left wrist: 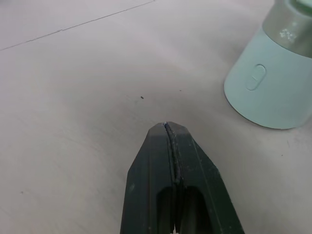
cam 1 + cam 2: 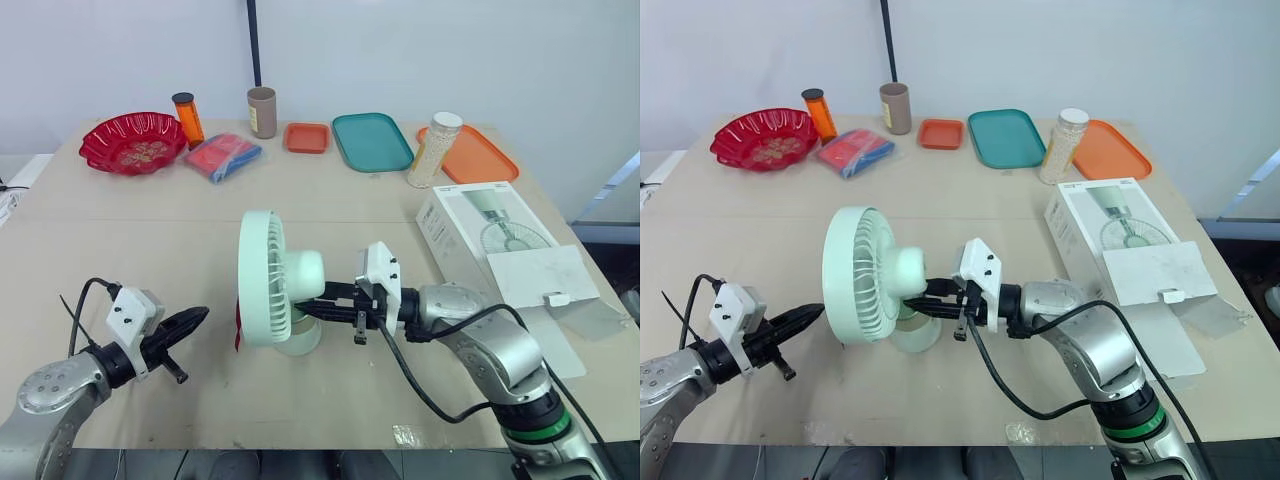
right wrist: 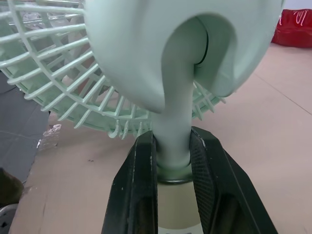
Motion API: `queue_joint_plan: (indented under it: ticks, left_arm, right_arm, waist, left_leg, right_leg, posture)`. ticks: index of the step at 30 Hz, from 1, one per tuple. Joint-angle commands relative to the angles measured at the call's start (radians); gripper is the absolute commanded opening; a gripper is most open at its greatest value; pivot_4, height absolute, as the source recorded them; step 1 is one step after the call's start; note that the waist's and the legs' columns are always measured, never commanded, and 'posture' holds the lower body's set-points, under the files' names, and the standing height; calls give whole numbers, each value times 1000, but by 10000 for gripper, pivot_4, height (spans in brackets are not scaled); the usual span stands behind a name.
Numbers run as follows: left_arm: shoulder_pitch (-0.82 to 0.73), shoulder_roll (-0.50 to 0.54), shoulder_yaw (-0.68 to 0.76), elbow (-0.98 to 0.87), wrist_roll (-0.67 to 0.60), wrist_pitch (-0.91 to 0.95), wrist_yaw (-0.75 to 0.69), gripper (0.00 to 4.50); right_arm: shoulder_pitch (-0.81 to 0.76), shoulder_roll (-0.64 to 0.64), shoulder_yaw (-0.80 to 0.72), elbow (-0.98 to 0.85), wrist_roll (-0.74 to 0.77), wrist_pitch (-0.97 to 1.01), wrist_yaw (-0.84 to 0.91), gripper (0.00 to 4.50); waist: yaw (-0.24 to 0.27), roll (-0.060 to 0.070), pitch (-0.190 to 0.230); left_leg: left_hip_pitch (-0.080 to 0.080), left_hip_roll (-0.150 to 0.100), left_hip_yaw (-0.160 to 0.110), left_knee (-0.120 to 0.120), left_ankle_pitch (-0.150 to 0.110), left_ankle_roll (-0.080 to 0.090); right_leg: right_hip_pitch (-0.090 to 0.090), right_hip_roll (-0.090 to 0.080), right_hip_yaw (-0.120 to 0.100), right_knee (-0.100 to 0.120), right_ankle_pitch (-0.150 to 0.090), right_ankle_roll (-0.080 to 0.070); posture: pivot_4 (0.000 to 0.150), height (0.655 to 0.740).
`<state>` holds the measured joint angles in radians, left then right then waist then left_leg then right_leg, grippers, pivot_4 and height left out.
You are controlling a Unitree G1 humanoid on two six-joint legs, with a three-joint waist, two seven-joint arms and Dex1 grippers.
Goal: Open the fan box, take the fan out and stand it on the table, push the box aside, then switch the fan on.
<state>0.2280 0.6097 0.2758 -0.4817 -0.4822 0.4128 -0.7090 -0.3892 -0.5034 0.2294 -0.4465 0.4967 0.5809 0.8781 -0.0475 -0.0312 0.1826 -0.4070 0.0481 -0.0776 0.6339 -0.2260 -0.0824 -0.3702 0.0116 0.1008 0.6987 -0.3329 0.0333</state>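
Observation:
A mint-green desk fan [image 2: 270, 280] stands upright on its round base [image 1: 273, 92] near the table's front middle. My right gripper [image 2: 305, 308] reaches in from the right and is shut on the fan's neck [image 3: 173, 141], one finger on each side. My left gripper [image 2: 195, 320] sits low over the table to the left of the fan, fingers shut on nothing; its tip points toward the base, where an oval button [image 1: 256, 78] shows. The white fan box [image 2: 500, 245] lies on the right with its flap open.
Along the far edge stand a red bowl [image 2: 133, 142], an orange bottle [image 2: 187, 117], a red-blue packet [image 2: 222, 157], a brown cup [image 2: 262, 111], a small orange tray [image 2: 307, 137], a teal tray [image 2: 371, 141], a white jar [image 2: 434, 150] and an orange tray [image 2: 475, 155].

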Motion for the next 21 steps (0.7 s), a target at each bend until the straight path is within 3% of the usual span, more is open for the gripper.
queue_joint_plan:
  ticks: [1,21]
  left_arm:
    - [11,-7,8,-55,-14,5,21,442]
    - [-66,-22,-51,-46,-8,16,44,442]
  right_arm:
    - [9,-16,-39,-80,44,-1,10,5752]
    - [6,3,-41,-56,8,-61,-20,5752]
  waist:
    - [0,0,0]
    - [0,0,0]
  left_leg:
    - [0,0,0,0,0,0]
    - [0,0,0,0,0,0]
  right_leg:
    - [0,0,0,0,0,0]
    - [0,0,0,0,0,0]
  posture:
    - [1500,7400]
    - [1500,7400]
